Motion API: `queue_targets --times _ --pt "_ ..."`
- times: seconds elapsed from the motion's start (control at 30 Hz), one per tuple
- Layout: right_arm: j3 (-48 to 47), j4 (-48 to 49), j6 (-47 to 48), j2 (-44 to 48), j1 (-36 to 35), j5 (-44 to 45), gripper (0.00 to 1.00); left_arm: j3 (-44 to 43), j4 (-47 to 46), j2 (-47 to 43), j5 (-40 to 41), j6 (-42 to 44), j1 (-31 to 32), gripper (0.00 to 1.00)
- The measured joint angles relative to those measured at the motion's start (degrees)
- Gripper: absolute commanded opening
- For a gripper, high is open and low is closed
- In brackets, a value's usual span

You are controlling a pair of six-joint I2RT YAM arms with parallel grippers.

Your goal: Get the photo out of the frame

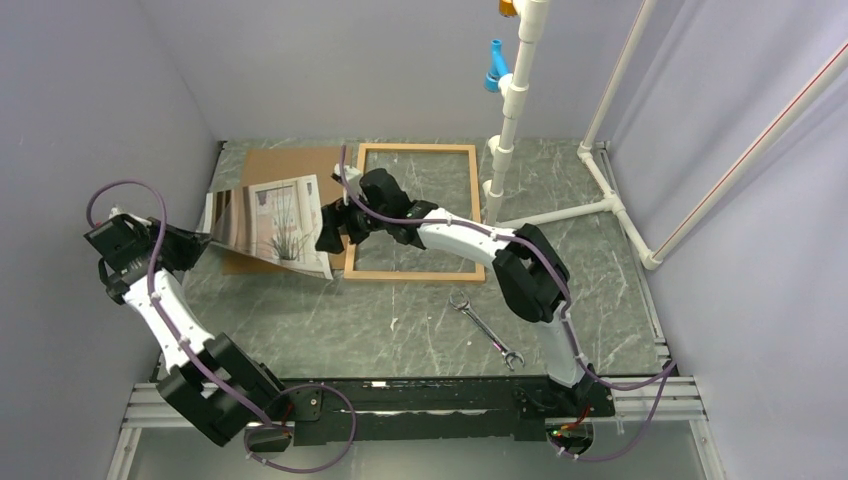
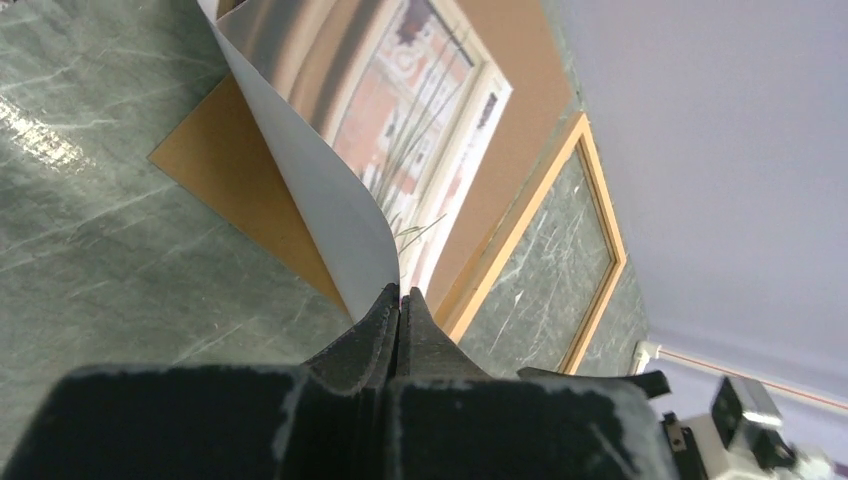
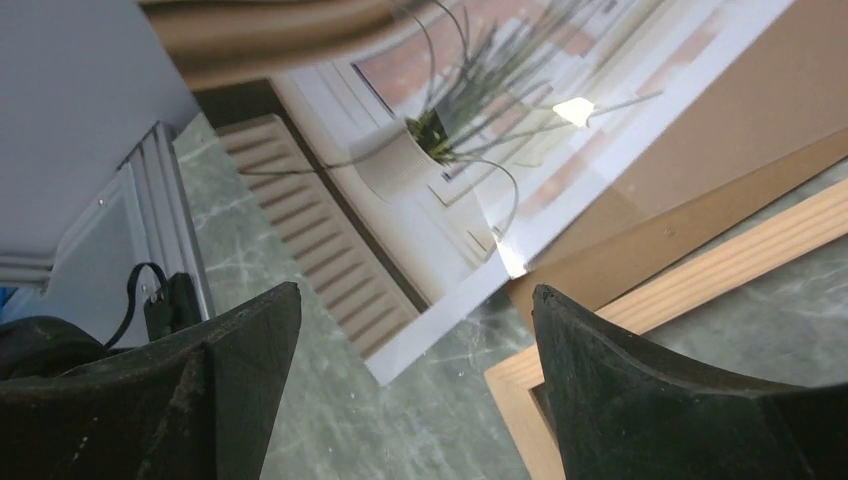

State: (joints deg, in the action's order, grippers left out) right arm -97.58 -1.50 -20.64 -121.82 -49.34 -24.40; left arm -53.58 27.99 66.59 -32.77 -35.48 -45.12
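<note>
Looking down from above, I lose much of the frame's left strip behind my right arm, which crosses it. The frame lies flat on the marbled table, green stone showing through its opening. The photo is out of it, just to the left and hiding most of the brown backing board beneath.

My left gripper is pressed together on the photo's left edge. From above the tips are hard to make out against the sheet. My left wrist camera shows them plainly: the left gripper pinches the paper, and the photo curls up from it, white back outward, its far end cut off by the picture's edge. Past the curl I see the backing board and one long side of the frame.

My right gripper sits at the photo's right edge, fingers spread wide. In its own camera the right gripper is parted, with the photo's lower corner between the tips. I cannot tell whether either finger touches the paper. The backing board and a frame corner lie beyond.

A wrench lies nearer my bases, close to the frame. A white pipe stand rises just beside the frame's far right corner.
</note>
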Motion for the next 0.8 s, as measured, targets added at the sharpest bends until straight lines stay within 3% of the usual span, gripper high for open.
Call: queue_targets --times 0.17,0.5,0.8 --pt "3.37 -0.17 2.82 0.00 -2.10 2.34 0.90 0.33 1.05 -7.39 -0.39 0.57 0.00 0.00" --pt "7.17 2.73 26.18 3.63 -18.10 18.45 0.90 2.93 3.87 -16.81 -0.48 1.62 0.00 0.00" --pt "10.38 7.13 27.76 8.35 -17.88 18.08 0.83 4.11 5.75 -18.08 -2.34 1.92 0.00 0.00"
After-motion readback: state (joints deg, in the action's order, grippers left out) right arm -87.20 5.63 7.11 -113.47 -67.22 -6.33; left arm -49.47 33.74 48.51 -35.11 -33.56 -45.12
